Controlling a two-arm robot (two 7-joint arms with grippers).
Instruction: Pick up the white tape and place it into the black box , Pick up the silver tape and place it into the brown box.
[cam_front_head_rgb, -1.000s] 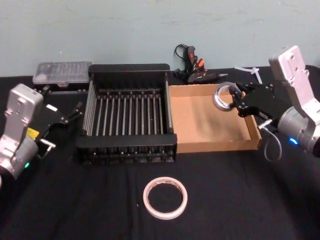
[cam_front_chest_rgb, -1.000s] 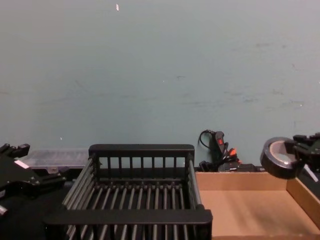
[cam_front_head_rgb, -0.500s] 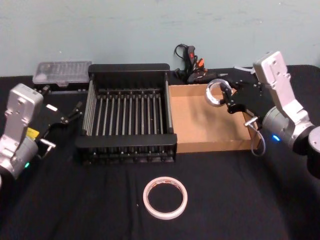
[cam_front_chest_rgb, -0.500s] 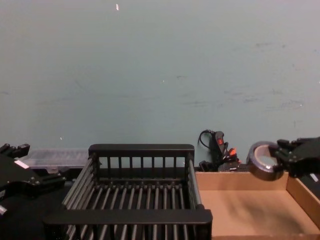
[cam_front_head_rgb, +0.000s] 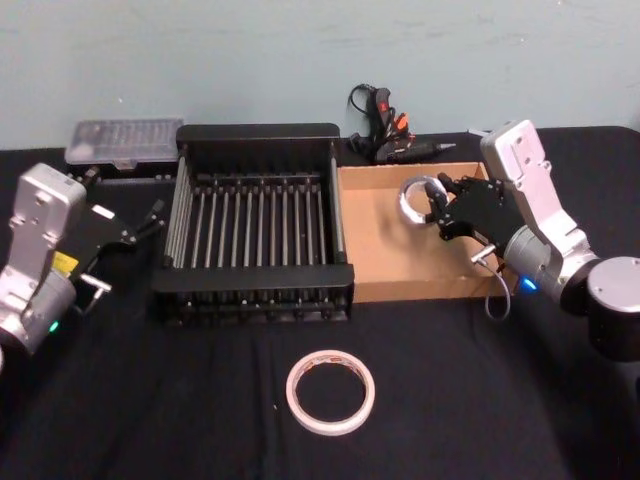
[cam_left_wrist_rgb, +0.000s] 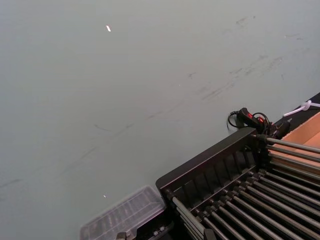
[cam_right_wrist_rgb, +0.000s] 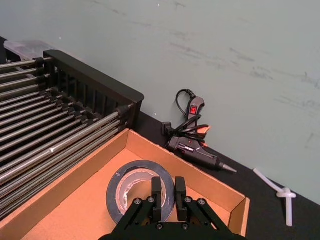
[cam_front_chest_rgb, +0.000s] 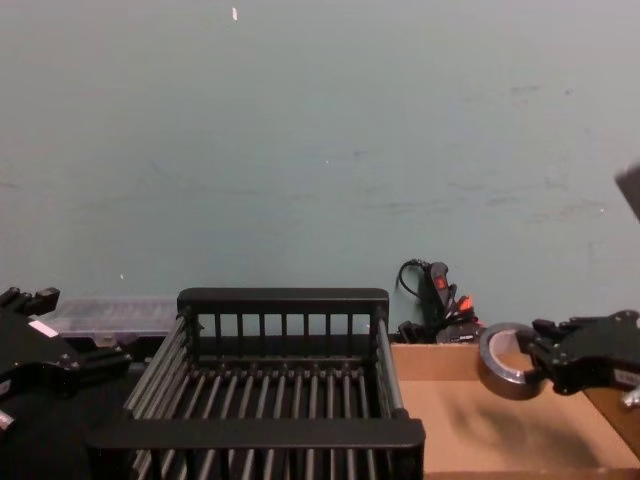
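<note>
On the left, our left pincer (cam_front_head_rgb: 150, 222) is parked above the black-clothed surface (cam_front_head_rgb: 150, 400) just beside the black slatted plastic crate (cam_front_head_rgb: 258, 135); its thin fingers are wide apart and carry nothing. It can stay there while the right arm works.

In front of the crate, near us, the large thin white ring of tape (cam_front_head_rgb: 331, 393) lies flat on the cloth, well apart from both pincers and not yet moved. We make out reddish print on its inner core, but no word of it is legible.

To the right, the shallow brown cardboard box (cam_front_head_rgb: 400, 292) sits against the crate's side. Our right pincer (cam_front_head_rgb: 432, 209) is clamped on the small thick roll of dull silver-grey tape (cam_front_head_rgb: 414, 197), one finger through the hole and one outside the wall, holding it above the box floor inside the far wall. In the right wrist view the roll (cam_right_wrist_rgb: 131, 194) hangs over bare cardboard.

We judge the step to be the release. To do it well, we should lower the roll close to the floor, keep it away from the walls, then part the fingers fully and lift straight up so the inner finger does not drag the roll out.

Behind the box lies a black glue gun with orange and red parts (cam_front_head_rgb: 392, 140); we can read no brand on it.
</note>
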